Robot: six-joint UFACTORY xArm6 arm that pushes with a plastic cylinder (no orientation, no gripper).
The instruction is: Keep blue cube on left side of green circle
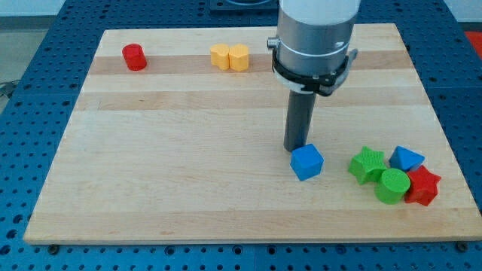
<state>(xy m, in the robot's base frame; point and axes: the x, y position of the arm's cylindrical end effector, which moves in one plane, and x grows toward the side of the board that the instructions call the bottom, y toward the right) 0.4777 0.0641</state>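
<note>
We are resting our tip [294, 148] against the blue cube's [307, 162] upper-left edge on the worktop [188, 173]. The cube is lying left of the green circle [392, 185], near it but apart. We are carrying no gripper, only the rod.

Robotics lab bench: wooden worktop [188, 188] on a blue perforated metal base [30, 68], grey robot arm [315, 34] overhead, small coloured plastic blocks on the worktop
</note>
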